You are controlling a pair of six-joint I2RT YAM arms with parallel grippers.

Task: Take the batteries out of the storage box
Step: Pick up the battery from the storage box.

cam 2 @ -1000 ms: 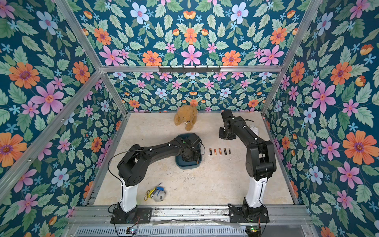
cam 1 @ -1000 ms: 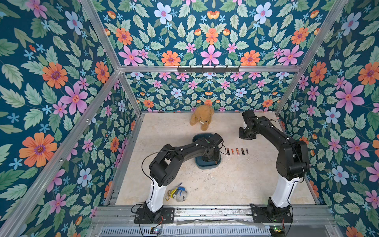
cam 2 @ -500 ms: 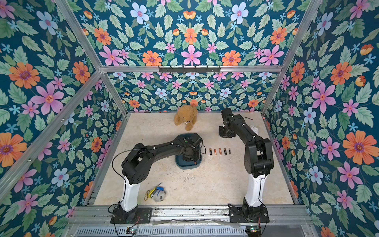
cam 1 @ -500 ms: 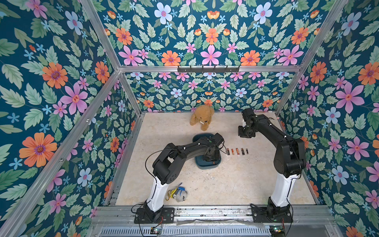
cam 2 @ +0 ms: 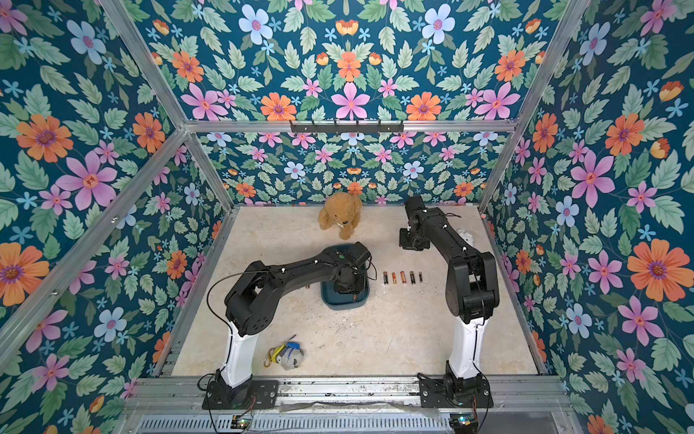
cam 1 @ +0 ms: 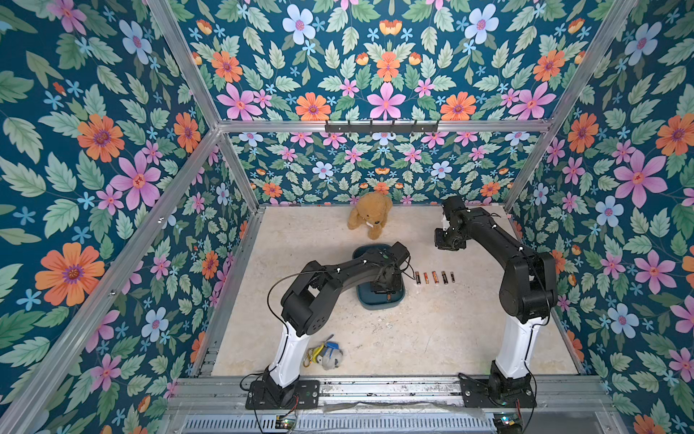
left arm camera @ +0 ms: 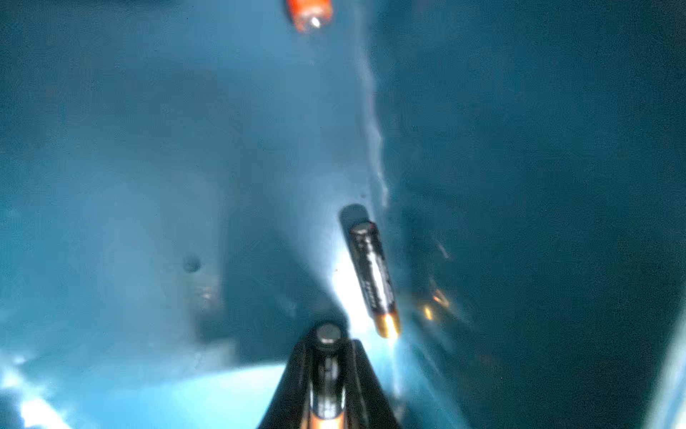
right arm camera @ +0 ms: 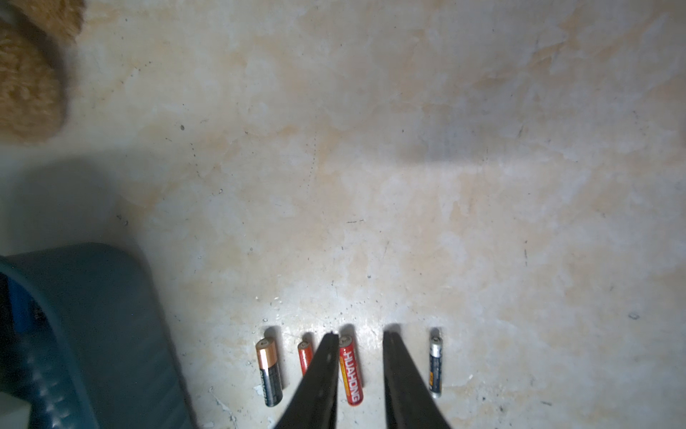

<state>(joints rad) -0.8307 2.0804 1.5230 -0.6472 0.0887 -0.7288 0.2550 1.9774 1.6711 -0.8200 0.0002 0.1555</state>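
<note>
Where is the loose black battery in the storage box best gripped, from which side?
At mid-length of the loose black battery, across its round body, from above: it lies flat close along the storage box wall, so sideways room is probably scarce.

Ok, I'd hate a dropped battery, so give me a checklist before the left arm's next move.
1. Left gripper closed on a battery: ok.
2. Loose battery beside it clear of the fingers: ok.
3. Grip firm enough to lift: cannot tell.
4. Right gripper empty, away from the box: ok.
5. Free table beside the row of five batteries: ok.
</note>
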